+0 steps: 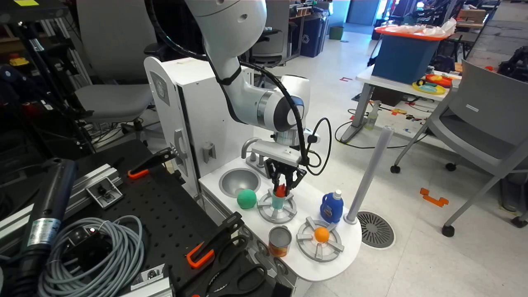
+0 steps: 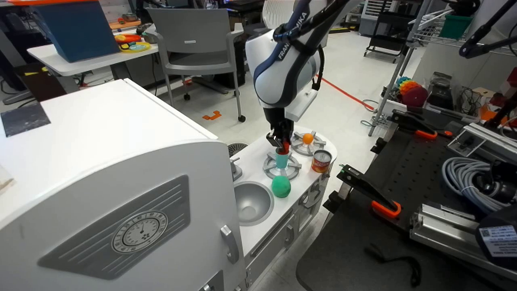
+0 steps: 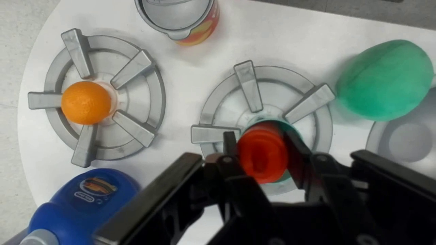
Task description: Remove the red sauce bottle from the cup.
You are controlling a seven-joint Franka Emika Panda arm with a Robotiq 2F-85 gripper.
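The red sauce bottle (image 3: 261,154) stands inside the teal cup (image 3: 286,175). Its red top shows above the cup rim in both exterior views (image 1: 280,190) (image 2: 285,148); its lower part is hidden in the cup. The cup, also in both exterior views (image 1: 278,202) (image 2: 281,161), stands upright on a grey toy burner (image 3: 213,134). My gripper (image 3: 260,140) points down over the cup. Its black fingers lie against both sides of the bottle's top, shut on it. The gripper also shows in both exterior views (image 1: 281,187) (image 2: 281,141).
A green ball (image 3: 386,80) sits between the burner and the sink (image 1: 240,182). A tin can (image 1: 280,241) stands near the front edge. An orange ball (image 1: 321,234) lies on another burner (image 1: 305,237). A blue jug (image 1: 331,207) and a grey post (image 1: 370,175) stand behind it.
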